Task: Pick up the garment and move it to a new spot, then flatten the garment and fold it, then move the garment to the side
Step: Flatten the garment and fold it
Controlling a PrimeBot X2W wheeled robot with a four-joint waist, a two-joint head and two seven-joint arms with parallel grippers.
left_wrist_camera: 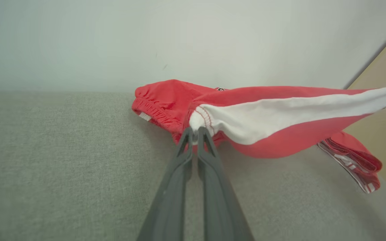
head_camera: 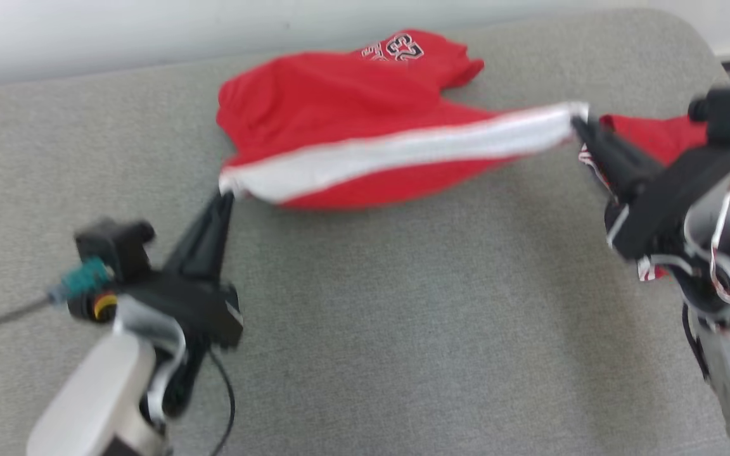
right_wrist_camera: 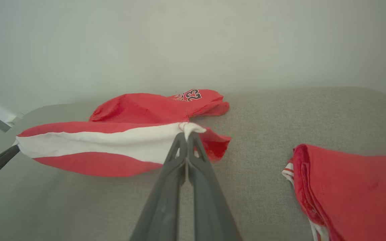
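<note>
L hand (head_camera: 225, 195), R hand (head_camera: 577, 125) each pinch shorts (head_camera: 339, 107) ends (white stripe (head_camera: 403, 151) taut).

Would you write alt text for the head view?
The left hand and right hand each pinch one end of the white stripe on a red garment, holding it taut over a grey cushion. A second garment lies far right.

Red garment (head_camera: 339, 120) — white stripe; grey surface (head_camera: 403, 329).

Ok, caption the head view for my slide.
Left end effector and right end effector pinch opposite ends of the white stripe on the red garment, stretching it over the grey cushion.
</note>
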